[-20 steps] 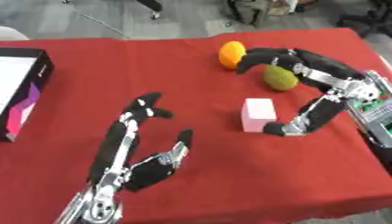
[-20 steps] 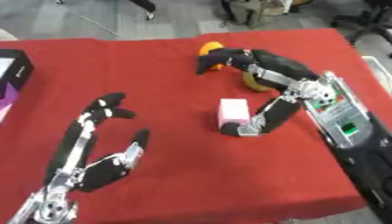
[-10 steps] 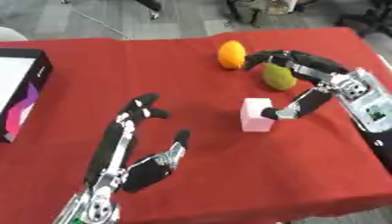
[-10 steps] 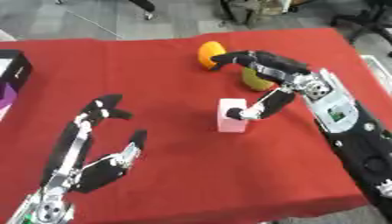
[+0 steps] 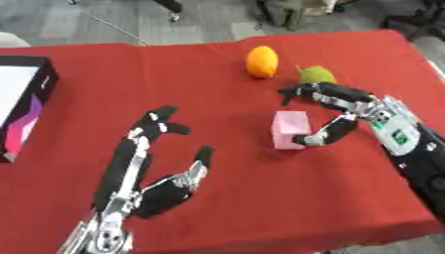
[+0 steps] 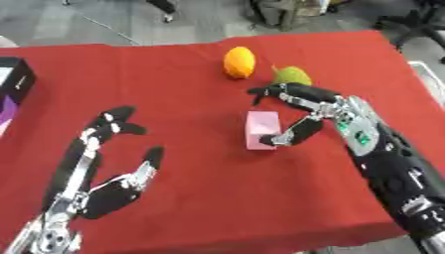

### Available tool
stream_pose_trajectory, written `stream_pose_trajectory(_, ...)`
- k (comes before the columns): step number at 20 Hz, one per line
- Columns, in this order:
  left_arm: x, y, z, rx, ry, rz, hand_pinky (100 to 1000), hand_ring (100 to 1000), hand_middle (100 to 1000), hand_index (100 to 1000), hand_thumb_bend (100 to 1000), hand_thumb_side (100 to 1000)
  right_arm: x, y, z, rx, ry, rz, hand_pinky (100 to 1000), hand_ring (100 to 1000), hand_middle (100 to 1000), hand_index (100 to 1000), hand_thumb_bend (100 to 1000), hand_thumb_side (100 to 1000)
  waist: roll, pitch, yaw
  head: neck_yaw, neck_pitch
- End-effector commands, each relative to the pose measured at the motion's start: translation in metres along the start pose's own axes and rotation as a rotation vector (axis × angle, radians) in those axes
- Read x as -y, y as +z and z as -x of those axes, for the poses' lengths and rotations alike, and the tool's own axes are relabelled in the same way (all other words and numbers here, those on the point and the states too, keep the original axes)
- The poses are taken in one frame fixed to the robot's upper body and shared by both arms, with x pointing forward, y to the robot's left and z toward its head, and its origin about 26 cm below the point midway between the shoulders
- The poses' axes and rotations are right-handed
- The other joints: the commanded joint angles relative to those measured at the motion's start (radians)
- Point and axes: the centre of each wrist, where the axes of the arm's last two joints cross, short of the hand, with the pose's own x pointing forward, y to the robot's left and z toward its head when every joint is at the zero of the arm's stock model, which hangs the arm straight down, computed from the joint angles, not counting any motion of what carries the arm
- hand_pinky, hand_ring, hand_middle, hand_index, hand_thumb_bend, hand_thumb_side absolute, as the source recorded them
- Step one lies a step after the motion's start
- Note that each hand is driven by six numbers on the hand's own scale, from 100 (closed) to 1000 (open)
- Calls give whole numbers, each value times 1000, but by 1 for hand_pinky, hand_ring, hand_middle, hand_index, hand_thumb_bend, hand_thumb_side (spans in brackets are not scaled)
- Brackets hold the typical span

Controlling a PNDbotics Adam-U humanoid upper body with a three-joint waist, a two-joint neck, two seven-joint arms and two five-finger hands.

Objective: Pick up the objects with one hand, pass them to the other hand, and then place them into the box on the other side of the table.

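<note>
Right hand (image 5: 347,106) brackets the pink block (image 5: 290,130), fingers not yet clenched; pinch both faces squarely before lifting.

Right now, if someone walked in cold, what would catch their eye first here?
Likely the right hand arched over the pink block mid-table, thumb at its near right corner. Next, the left hand open, fingers up, lower left. Behind the block sit an orange fruit and a green fruit.
</note>
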Motion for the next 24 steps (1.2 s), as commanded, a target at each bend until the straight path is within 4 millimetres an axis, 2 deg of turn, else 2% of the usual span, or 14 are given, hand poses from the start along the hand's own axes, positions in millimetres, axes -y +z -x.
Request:
stream_pose_trajectory(1, -3, -2, -7, 26, 6, -11, 934, 892, 851, 691, 321, 586, 7, 3, 5, -12, 46, -20, 1000, 867, 726, 1000, 389, 458, 0, -15, 1, -3, -2)
stream_pose_trajectory(4, -3, -3, -7, 27, 5, -12, 934, 892, 851, 691, 321, 586, 2, 4, 8, -31, 55, -27, 1000, 859, 700, 1000, 370, 444, 0, -15, 3, -3, -2)
stream_pose_trajectory(10, -3, -3, -7, 25, 6, -14, 934, 891, 851, 692, 316, 591, -1, 7, 9, -53, 79, 38, 958, 792, 536, 947, 281, 338, 1, -14, 2, -2, -2)
stream_pose_trajectory(13, -4, -2, -7, 24, 6, -16, 934, 890, 850, 691, 313, 592, -1, 8, 9, -58, 80, 124, 930, 745, 465, 902, 174, 290, 1, -14, 0, 0, -2)
stream_pose_trajectory(14, -4, -2, -7, 22, 6, -17, 934, 890, 850, 691, 311, 594, -1, 8, 9, -55, 77, 162, 925, 733, 451, 889, 100, 366, 1, -14, -1, 1, -2)
stream_pose_trajectory(15, -3, -2, -6, 21, 7, -17, 934, 890, 850, 691, 309, 596, 0, 8, 7, -48, 74, 203, 922, 726, 437, 881, 128, 276, 1, -14, -2, 2, -2)
stream_pose_trajectory(16, -3, -2, -6, 17, 7, -18, 935, 890, 849, 691, 306, 599, 3, 7, 5, -33, 73, 247, 914, 714, 418, 869, 112, 264, 1, -13, -3, 3, -2)
stream_pose_trajectory(20, 0, -2, 0, -13, 10, -24, 937, 888, 842, 684, 253, 666, 26, -4, -19, 83, 84, 420, 897, 706, 406, 859, 100, 259, 0, -12, -10, 10, -2)
stream_pose_trajectory(24, 3, 0, 16, -87, 14, -44, 939, 884, 832, 670, 225, 713, 57, -17, -72, 298, 87, 564, 864, 699, 408, 860, 100, 241, 0, -11, -17, 18, -2)
